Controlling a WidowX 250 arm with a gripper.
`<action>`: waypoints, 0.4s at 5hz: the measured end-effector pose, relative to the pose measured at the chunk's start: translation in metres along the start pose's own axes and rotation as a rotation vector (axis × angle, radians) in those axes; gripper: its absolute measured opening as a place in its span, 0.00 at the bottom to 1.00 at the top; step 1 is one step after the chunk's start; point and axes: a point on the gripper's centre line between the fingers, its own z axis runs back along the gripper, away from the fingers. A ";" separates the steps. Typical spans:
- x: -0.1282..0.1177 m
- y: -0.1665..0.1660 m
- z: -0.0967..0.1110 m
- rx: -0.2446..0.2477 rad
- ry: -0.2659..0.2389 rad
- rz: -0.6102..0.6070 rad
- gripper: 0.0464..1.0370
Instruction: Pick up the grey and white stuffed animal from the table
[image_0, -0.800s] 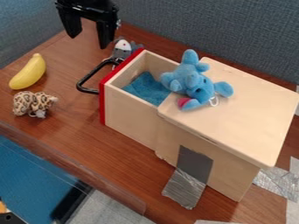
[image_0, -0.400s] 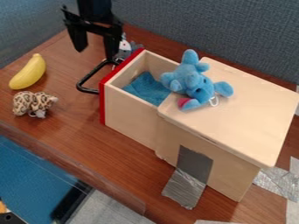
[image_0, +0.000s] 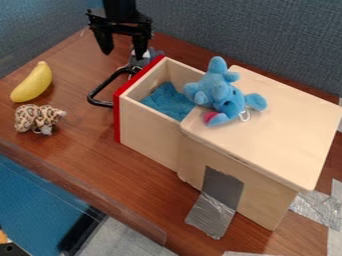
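Currently, gripper (image_0: 123, 55): fingers apart, empty — low pass cd snag handle (image_0: 100, 103) or knock grey plush (image_0: 140, 62).
Blue plush (image_0: 224, 92): overhangs drawer (image_0: 150, 135) — jolt cd drop it in.

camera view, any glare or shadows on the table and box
Camera view: bright glints on the crinkled silver tape at the box's foot; soft, pale sheen on the lid, with the box side below it in shade; mild reflections on the brown table; the black gripper reads mostly as a dark shape.
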 end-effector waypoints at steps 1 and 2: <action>0.016 0.000 -0.012 -0.014 -0.049 0.037 0.96; 0.024 0.001 -0.026 -0.020 -0.079 0.045 0.96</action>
